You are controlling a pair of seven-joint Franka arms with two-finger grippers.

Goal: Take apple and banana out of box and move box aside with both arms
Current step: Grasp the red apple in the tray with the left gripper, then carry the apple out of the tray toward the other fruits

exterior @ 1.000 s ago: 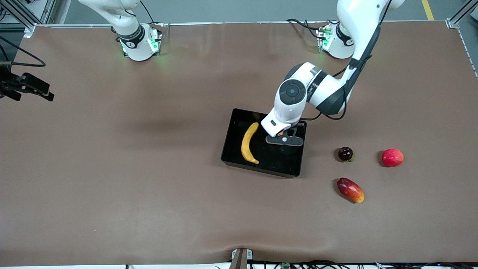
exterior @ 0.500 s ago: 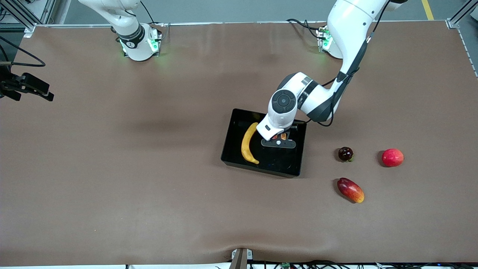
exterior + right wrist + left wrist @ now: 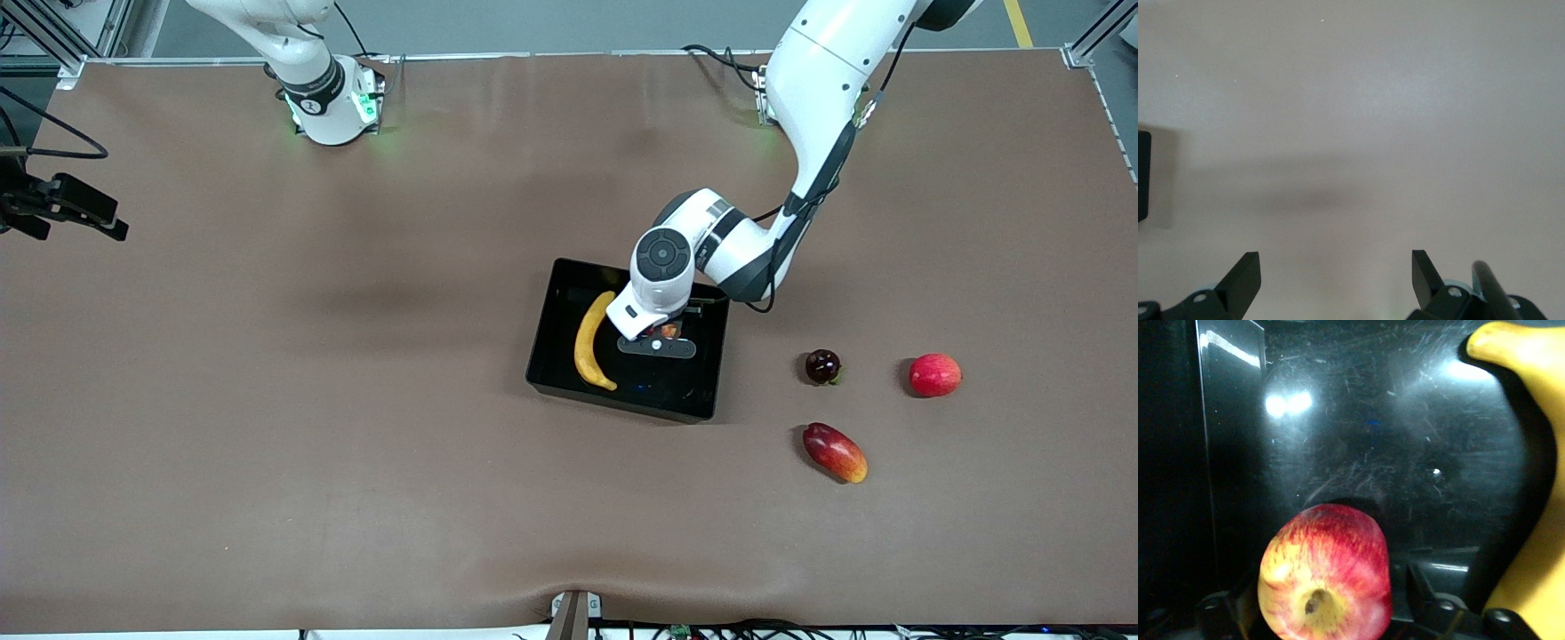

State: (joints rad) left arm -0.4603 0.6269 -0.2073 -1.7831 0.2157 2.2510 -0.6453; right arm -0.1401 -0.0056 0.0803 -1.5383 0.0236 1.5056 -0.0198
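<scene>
The black tray (image 3: 544, 331) sits mid-table. The yellow banana (image 3: 589, 342) lies in it, toward the right arm's end. My left gripper (image 3: 660, 342) is low over the tray floor beside the banana, just starting to close around the red apple with yellow blotches (image 3: 669, 331). In the left wrist view the apple (image 3: 1325, 577) sits between the fingers, dimple toward the camera, with the glossy tray floor (image 3: 1371, 420) and the banana (image 3: 1538, 453) around it. My right gripper (image 3: 1336, 273) is open and empty over bare table; it is at the left edge of the front view and waits.
Toward the left arm's end of the table lie a small dark red fruit (image 3: 822, 366), a plain red round fruit (image 3: 934, 374) and an oblong red-and-yellow mango (image 3: 834, 452). My black right gripper (image 3: 62, 204) sticks in at the right arm's end.
My left gripper has come down into the tray around the apple and shifted closer to the banana. The banana, the tray and the right arm have not moved.
</scene>
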